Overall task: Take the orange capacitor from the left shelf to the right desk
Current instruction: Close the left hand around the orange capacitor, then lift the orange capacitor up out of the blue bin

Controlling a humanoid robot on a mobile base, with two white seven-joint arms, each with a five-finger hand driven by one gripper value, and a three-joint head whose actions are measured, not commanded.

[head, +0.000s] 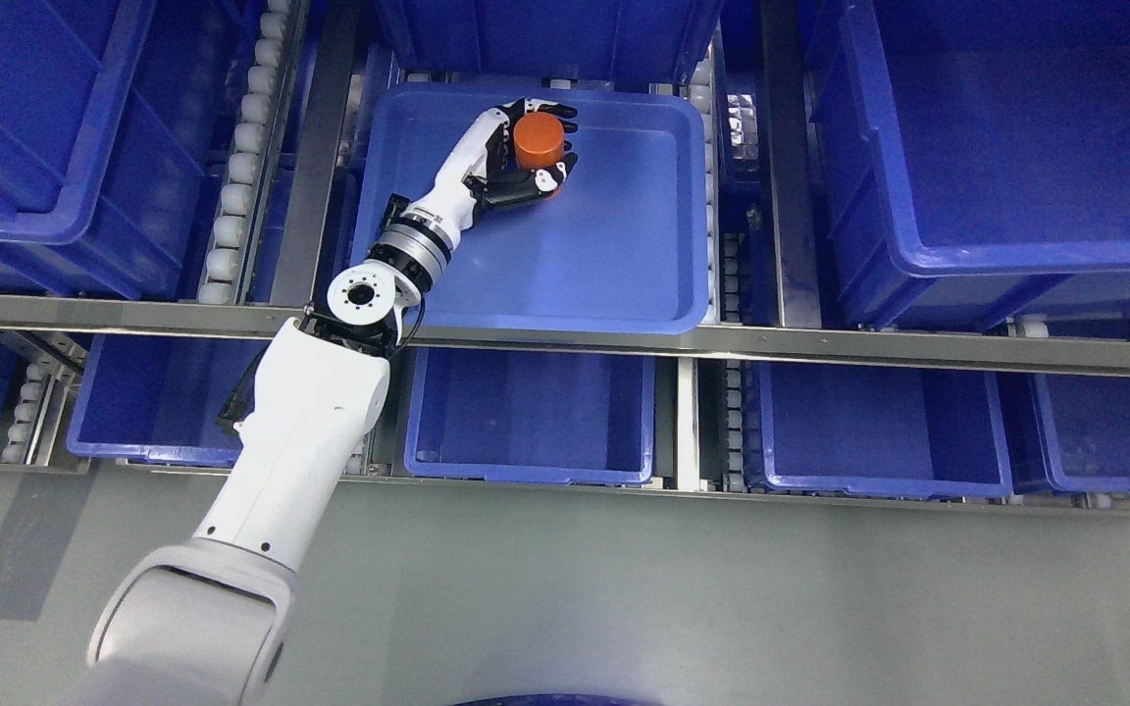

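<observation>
An orange cylindrical capacitor (539,140) stands upright in a shallow blue tray (614,255) on the shelf's upper level. My left hand (547,143) reaches into the tray from the lower left. Its black-and-white fingers (557,108) curl around the capacitor from above and below, so the hand is shut on it. I cannot tell whether the capacitor rests on the tray floor or is lifted off it. The right arm does not show.
Deep blue bins (1006,147) flank the tray on both sides and behind. Lower blue bins (531,417) sit beneath a metal shelf rail (820,343). White roller tracks (236,167) run between the bins. Grey floor lies in front.
</observation>
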